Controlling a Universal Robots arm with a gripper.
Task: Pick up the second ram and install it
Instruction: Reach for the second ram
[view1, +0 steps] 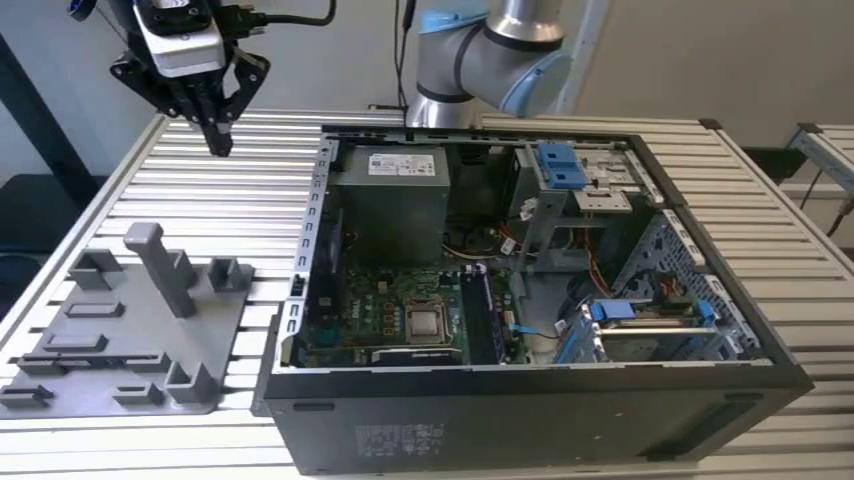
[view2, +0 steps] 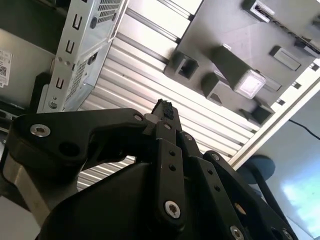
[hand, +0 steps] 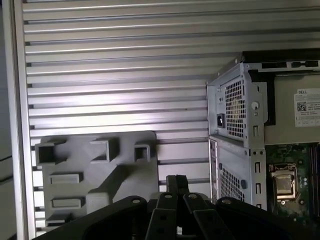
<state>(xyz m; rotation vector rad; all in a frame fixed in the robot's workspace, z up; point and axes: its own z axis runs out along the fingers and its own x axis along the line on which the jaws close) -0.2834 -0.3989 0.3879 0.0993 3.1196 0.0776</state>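
Observation:
My gripper (view1: 215, 143) hangs high over the slatted table, at the exterior view's upper left, beyond the grey tray (view1: 120, 350). Its dark fingers come together to one point, shut, with nothing between them; both wrist views show the closed tips (view2: 163, 107) (hand: 176, 181). The second ram lies in holders on the grey tray. The tray (hand: 95, 170) carries a tall upright post (view1: 160, 265) and several low holders. The open computer case (view1: 534, 400) lies to the exterior view's right of the tray, and black slot strips (view1: 483, 318) run along its green motherboard (view1: 387, 310).
The grey power supply (view1: 390, 200) sits at the back of the case, whose perforated metal corner (hand: 235, 115) stands near the gripper. Blue drive brackets (view1: 561, 165) and loose cables fill the case's right half. The processor socket (view1: 427, 322) lies beside the slots. The arm's base (view1: 467, 70) stands behind the case.

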